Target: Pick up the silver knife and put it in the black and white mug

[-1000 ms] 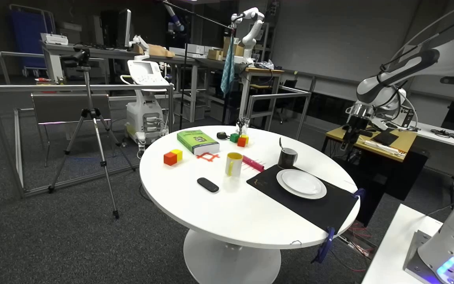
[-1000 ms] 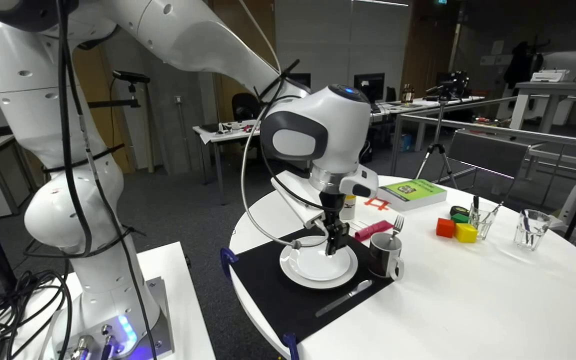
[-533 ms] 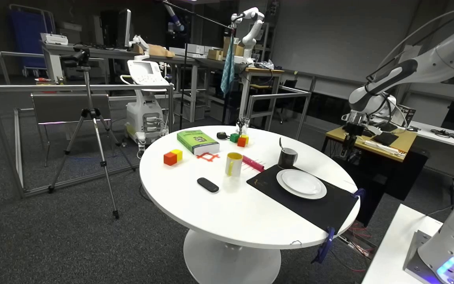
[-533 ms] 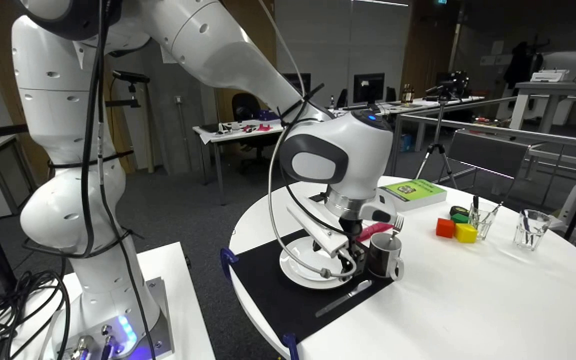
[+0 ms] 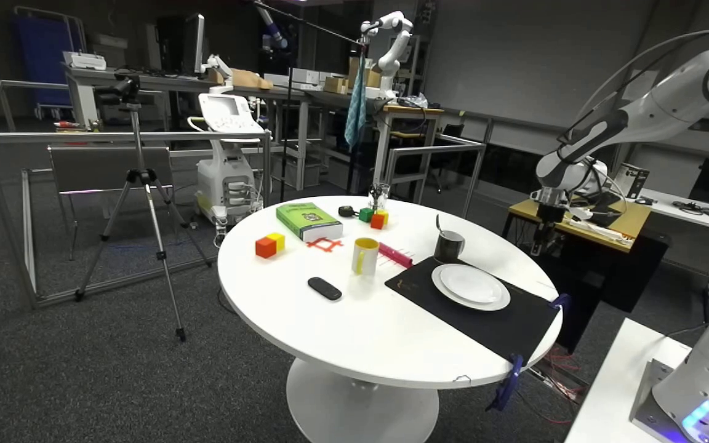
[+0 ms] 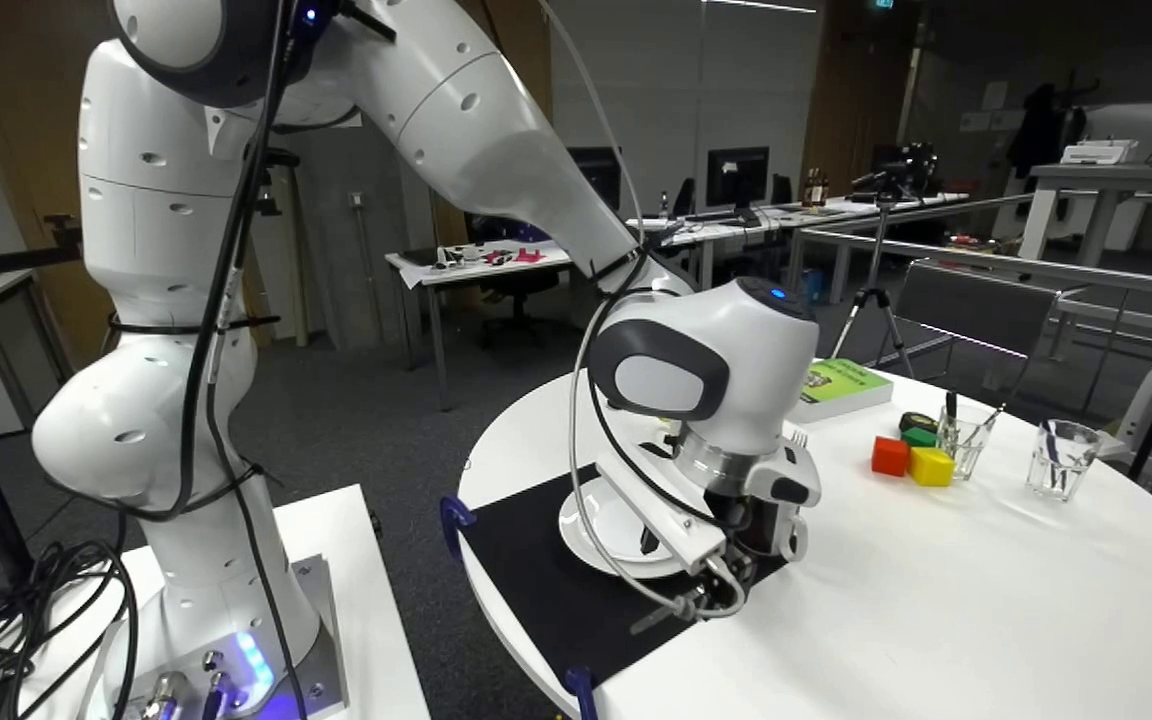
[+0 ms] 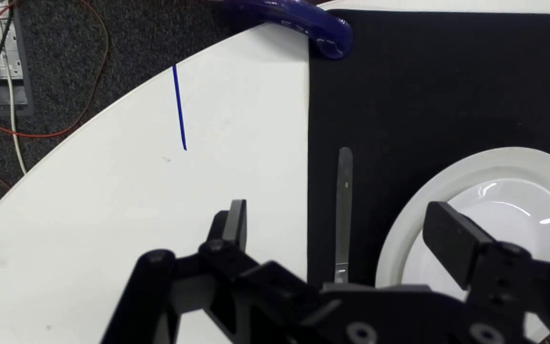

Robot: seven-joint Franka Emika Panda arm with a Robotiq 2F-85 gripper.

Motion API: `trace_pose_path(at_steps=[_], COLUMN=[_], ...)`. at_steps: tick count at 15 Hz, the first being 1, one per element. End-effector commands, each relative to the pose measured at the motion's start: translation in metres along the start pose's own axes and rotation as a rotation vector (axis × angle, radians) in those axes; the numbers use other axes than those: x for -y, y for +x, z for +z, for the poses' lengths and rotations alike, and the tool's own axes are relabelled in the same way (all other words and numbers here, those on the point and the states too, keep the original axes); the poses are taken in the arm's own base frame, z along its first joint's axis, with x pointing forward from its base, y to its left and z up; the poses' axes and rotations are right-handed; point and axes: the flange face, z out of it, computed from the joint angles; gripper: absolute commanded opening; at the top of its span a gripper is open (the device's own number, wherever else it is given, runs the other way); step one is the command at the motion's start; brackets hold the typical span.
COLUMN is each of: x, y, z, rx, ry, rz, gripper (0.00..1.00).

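Gripper, spread wide and empty, hangs over one knife beside two stacked plates.

Plate super glossy. Knife beside plate: dullish metal. Mat under plate: totally matt. Desk: smooth, faint sheen.

I see the silver knife, slim and grey, lying flat beneath the gripper, under the gap of its parted jaws; the black and white mug stands upright near the gripper.
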Motion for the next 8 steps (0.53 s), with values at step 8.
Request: trace_pose_path(at_steps=[8], x=[0.003], y=[0.006], z=[0.009], rx=[0.007], ry=[0.001], rz=[-0.037], gripper=[1.0])
